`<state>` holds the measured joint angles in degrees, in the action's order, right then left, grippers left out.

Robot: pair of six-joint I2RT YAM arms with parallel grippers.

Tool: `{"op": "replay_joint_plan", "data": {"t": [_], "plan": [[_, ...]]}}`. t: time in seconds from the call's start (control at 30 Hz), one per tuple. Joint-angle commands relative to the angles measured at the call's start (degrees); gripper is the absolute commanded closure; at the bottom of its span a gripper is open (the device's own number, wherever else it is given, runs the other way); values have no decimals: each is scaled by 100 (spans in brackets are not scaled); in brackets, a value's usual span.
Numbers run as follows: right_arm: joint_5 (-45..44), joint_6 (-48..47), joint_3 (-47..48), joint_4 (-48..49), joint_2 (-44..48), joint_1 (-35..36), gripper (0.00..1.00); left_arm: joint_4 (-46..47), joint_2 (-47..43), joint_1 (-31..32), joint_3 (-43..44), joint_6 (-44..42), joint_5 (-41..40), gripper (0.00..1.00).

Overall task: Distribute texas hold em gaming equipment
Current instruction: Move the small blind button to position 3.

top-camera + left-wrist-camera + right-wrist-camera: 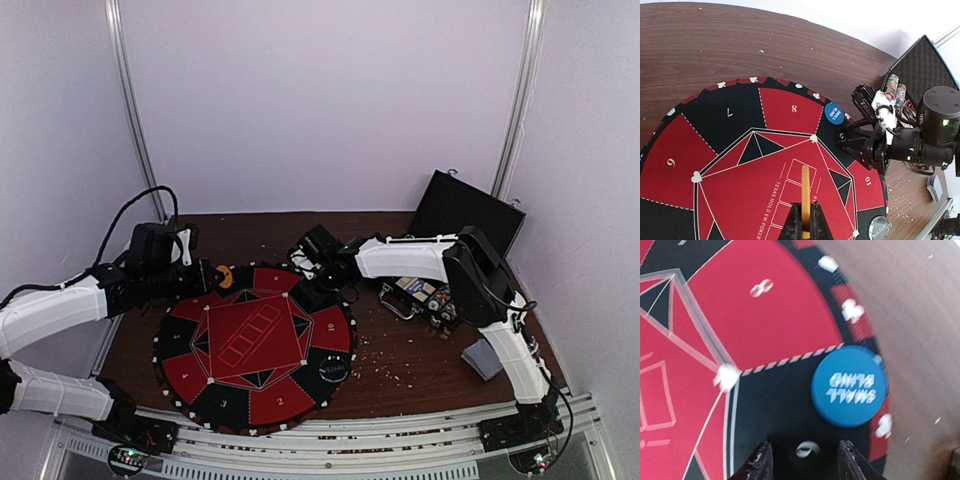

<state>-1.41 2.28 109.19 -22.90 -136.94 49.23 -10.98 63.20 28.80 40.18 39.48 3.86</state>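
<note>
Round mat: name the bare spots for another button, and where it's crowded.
Bare: segments 6, 7 and 8 of the round mat, up to the blue small blind button, plus its centre. The wooden table beyond the far rim too. Crowded: the right rim, where the right gripper hovers by the open case of chips.

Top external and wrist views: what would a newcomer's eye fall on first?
The round red-and-black mat dominates the centre. A blue Small Blind disc lies at its far rim, just beside the open right gripper. The left gripper is shut on a yellow disc held edge-on over the mat.
</note>
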Motion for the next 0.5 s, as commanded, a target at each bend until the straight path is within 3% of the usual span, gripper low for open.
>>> {"op": "replay_joint_plan", "data": {"t": [0.0, 0.2, 0.47], "plan": [[761, 176, -95, -626, 130, -10, 51, 140, -65, -50, 58, -59, -21, 100], [702, 637, 775, -623, -138, -462, 44, 140, -95, -50, 86, -62, -42, 100], [442, 816, 1857, -829, -1002, -536, 24, 167, -12, -51, 93, -69, -39, 100]]}}
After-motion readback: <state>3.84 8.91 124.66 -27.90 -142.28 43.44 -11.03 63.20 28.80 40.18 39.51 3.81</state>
